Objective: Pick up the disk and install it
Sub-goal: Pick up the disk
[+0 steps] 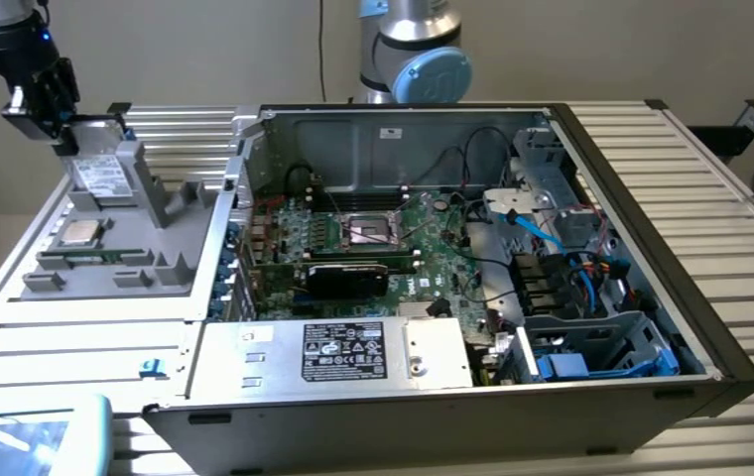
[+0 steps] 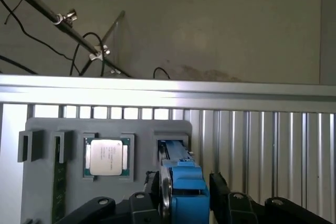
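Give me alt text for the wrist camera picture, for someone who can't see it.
The claw is at the disk, which stands in its blue carrier in a slot of a grey holder. A square CPU chip sits in the holder beside it, all on a ribbed metal table.

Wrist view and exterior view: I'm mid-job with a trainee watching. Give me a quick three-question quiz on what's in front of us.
1. True or false: the computer case stands open.
2. The claw is nearest to: A the computer case, B the disk, C the CPU chip.
3. What colour is the disk's carrier?
Key: 1 true; 2 B; 3 blue.
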`<state>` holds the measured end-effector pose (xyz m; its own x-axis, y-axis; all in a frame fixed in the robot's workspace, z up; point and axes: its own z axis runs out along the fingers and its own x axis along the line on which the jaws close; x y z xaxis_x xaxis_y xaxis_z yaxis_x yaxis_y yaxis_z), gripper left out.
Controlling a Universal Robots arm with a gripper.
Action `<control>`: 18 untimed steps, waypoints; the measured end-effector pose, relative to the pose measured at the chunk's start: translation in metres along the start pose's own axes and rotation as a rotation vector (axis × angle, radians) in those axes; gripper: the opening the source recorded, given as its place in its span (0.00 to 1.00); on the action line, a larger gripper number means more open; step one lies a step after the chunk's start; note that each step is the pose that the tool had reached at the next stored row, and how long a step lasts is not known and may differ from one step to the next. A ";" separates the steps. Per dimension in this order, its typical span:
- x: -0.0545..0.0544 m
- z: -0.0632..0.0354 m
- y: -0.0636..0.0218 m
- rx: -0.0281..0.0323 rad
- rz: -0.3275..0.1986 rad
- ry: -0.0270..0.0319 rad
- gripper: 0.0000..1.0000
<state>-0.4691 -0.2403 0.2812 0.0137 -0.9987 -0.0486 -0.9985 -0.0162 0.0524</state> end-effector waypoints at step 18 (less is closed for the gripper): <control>0.005 -0.0001 0.0005 -0.0013 0.000 -0.0011 0.39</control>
<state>-0.4695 -0.2449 0.2811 0.0138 -0.9987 -0.0497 -0.9984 -0.0165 0.0537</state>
